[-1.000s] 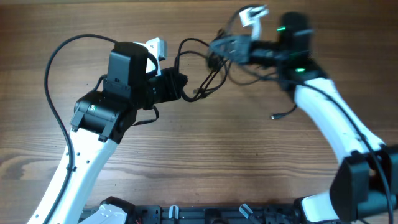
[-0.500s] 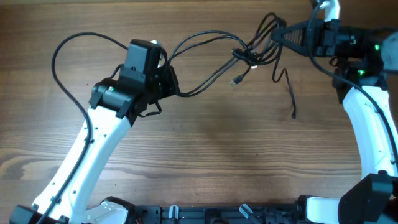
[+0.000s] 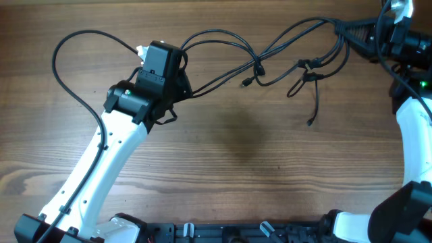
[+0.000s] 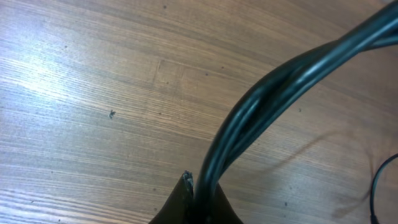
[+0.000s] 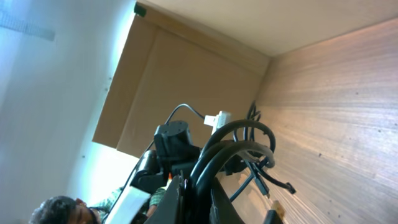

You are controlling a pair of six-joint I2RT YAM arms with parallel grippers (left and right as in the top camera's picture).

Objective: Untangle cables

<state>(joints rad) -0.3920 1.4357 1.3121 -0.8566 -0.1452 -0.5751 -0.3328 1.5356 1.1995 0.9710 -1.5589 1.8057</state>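
The thin black cables (image 3: 270,50) stretch in long strands across the far side of the wooden table, from my left gripper (image 3: 183,91) to my right gripper (image 3: 351,34). Small plug ends hang near the middle (image 3: 247,82) and lower right (image 3: 310,122). My left gripper (image 4: 200,193) is shut on a bunch of cable strands (image 4: 273,93) well above the tabletop. My right gripper (image 5: 202,193) is shut on the other end of the cables (image 5: 233,146), raised and tilted toward the left arm.
The thicker black arm cable (image 3: 67,88) loops out left of the left arm. The wooden table (image 3: 236,162) lies under the strands. A person (image 5: 56,208) shows at the lower left of the right wrist view.
My right gripper has pulled far to the right and back, and my left gripper has shifted slightly. The tangle between them has stretched out into long separate strands.
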